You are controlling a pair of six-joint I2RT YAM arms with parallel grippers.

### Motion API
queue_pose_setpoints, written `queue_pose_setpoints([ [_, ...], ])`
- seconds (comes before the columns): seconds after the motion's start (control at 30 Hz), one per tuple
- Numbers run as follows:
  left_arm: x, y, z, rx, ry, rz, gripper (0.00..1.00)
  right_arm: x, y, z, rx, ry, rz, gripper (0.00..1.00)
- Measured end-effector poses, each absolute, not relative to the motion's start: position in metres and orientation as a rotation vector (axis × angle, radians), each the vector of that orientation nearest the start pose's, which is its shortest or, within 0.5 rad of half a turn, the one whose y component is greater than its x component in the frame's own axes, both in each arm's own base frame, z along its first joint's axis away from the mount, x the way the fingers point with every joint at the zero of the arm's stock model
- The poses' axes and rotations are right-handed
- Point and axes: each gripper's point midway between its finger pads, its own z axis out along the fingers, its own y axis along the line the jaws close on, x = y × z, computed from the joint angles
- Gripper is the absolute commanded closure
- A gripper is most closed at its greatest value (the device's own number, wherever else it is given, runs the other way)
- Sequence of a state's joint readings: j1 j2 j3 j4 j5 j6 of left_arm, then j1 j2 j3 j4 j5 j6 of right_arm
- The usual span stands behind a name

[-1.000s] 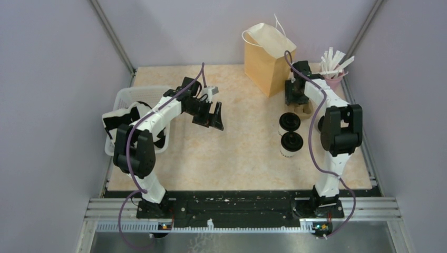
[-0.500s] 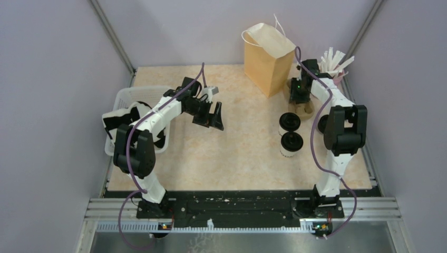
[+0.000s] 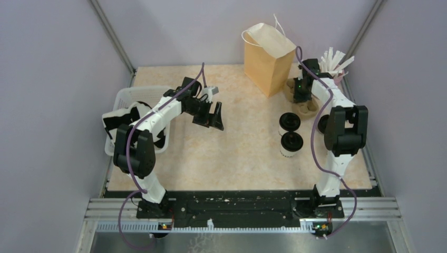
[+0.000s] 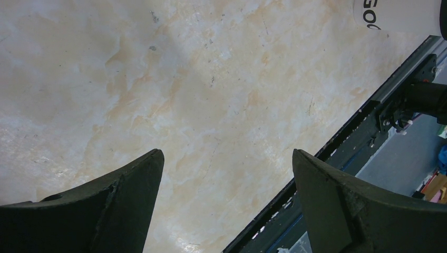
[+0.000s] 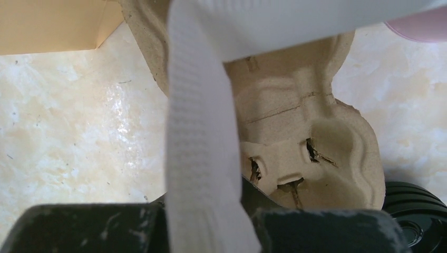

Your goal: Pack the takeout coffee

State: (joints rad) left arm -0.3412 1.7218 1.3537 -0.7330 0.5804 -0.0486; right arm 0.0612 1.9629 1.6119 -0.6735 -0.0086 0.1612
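Nearest the bases, no change: 2 cups of takeout coffee (image 3: 291, 142), black-lidded and upright, side by side on the table (image 4: 158, 79), in neither carrier nor bag. A little farther out on the left, same story at the left gripper (image 4: 225, 158): spread wide over bare tabletop, nothing between the fingers, exactly as 1 second back. Farther out on the right, the only real news: at the right gripper (image 3: 301, 98), a small shift rightward and away over the pulp cup carrier (image 5: 311, 132), plus a clear drawing-in of the jaws, now close on either side of a white textured strip (image 5: 203, 158) in the wrist view (finger padding or something pinched, cannot tell which). Judged from that, probably a grab at the carrier under way, not at a cup. Also a 3rd black lid (image 5: 416, 211) in the corner of that view, just beside the carrier. Beyond all this, the brown paper bag (image 3: 266, 63) upright near the far edge and the pink cup (image 3: 333, 79) beside the arm, both as before. Meaning for the job: packing barely begun, with the visible carrier wells empty and no cup seen in the bag.
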Motion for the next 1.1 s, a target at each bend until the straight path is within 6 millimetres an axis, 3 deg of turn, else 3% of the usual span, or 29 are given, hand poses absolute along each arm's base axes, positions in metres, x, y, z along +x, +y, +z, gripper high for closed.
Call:
queue_pose_setpoints([
  [0.2,0.318,-0.217,0.128,0.576,2.598,-0.907,0.02,0.463,0.030,0.103,0.134,2.585,0.000,1.00],
  [0.47,0.317,-0.218,0.128,0.577,2.597,-0.910,0.02,0.460,0.026,0.112,0.112,2.545,-0.283,1.00],
  [0.63,0.317,-0.218,0.128,0.577,2.597,-0.911,0.02,0.460,0.027,0.114,0.104,2.534,-0.322,1.00],
  [0.77,0.317,-0.218,0.128,0.577,2.597,-0.912,0.02,0.460,0.027,0.113,0.104,2.542,-0.290,0.93],
  [0.93,0.317,-0.219,0.129,0.578,2.595,-0.920,0.02,0.459,0.025,0.098,0.184,2.568,-0.077,0.80],
  [1.1,0.317,-0.219,0.129,0.580,2.591,-0.924,0.02,0.455,0.016,0.088,0.286,2.577,0.100,0.80],
])
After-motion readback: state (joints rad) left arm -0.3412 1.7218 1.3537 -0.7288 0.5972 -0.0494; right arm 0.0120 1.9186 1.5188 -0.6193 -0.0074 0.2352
